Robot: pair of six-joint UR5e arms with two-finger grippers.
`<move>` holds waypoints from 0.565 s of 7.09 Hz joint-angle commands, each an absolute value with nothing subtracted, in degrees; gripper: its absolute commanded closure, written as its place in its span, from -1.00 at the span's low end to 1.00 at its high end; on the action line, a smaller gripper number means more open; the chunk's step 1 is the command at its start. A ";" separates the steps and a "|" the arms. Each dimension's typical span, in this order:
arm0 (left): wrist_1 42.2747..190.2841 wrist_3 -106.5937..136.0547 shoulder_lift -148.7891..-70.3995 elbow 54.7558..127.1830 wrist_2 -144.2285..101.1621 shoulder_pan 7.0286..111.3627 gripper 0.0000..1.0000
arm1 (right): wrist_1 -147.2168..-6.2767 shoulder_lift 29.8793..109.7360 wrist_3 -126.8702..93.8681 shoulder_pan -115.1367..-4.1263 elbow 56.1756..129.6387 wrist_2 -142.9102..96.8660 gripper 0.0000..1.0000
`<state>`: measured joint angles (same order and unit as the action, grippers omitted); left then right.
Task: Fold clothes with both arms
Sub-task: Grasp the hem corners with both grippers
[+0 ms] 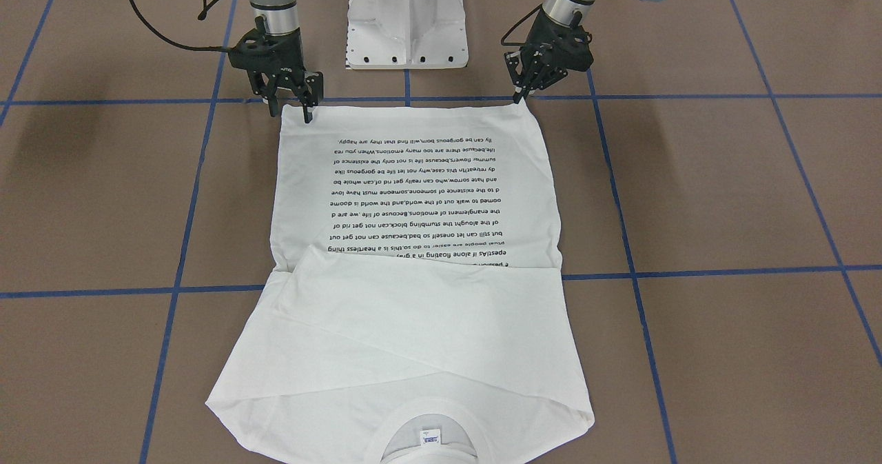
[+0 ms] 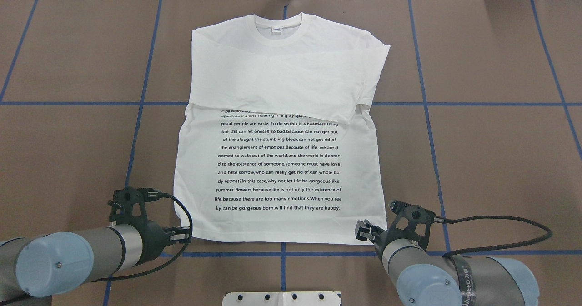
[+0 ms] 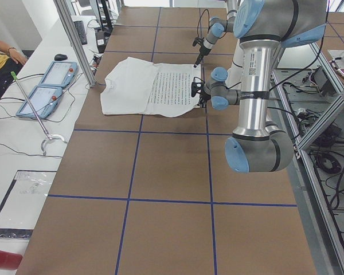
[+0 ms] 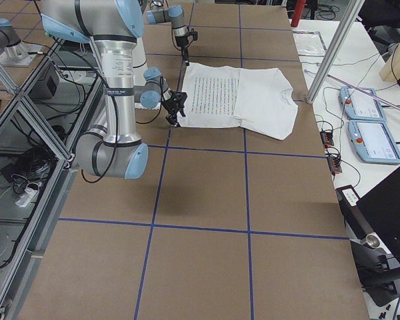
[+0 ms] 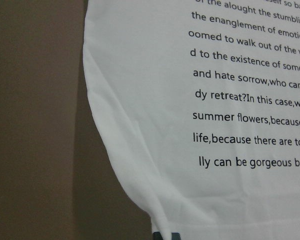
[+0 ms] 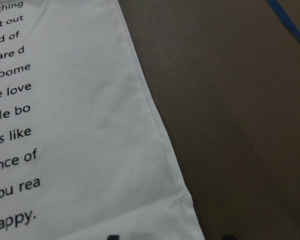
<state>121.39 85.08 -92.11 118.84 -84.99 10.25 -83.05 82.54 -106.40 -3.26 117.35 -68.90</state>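
The white shirt [image 2: 277, 160] lies flat on the brown table, printed text up, sleeves folded in over the chest and collar at the far side. It also shows in the front view [image 1: 413, 243]. My left gripper [image 1: 520, 96] is at the shirt's near hem corner on my left, fingers closed to a point on the fabric. The left wrist view shows that corner bunched at the fingertip [image 5: 165, 235]. My right gripper [image 1: 293, 111] is open at the other near hem corner. In the right wrist view its two tips stand either side of that corner [image 6: 187, 220].
The white pedestal base [image 1: 406, 23] stands between the arms at the near table edge. Blue tape lines [image 2: 136, 103] grid the brown table. Beside the table's far edge, a side bench holds teach pendants [image 3: 46, 86], and an aluminium post [image 3: 77, 40] stands there.
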 commanded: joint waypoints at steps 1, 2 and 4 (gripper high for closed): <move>121.46 85.08 -92.11 119.18 -84.99 10.28 1.00 | -83.06 82.53 -106.44 -2.03 117.33 -66.89 -0.06; 121.46 85.08 -92.02 119.27 -84.99 10.28 1.00 | -83.06 82.62 -106.44 -1.76 117.25 -66.62 -0.03; 121.46 85.08 -92.11 119.27 -84.99 10.28 1.00 | -83.14 83.32 -106.35 -1.76 117.25 -66.27 -0.03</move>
<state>121.46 85.08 -92.09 119.24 -84.99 10.28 -83.12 82.94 -106.42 -1.78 117.26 -66.44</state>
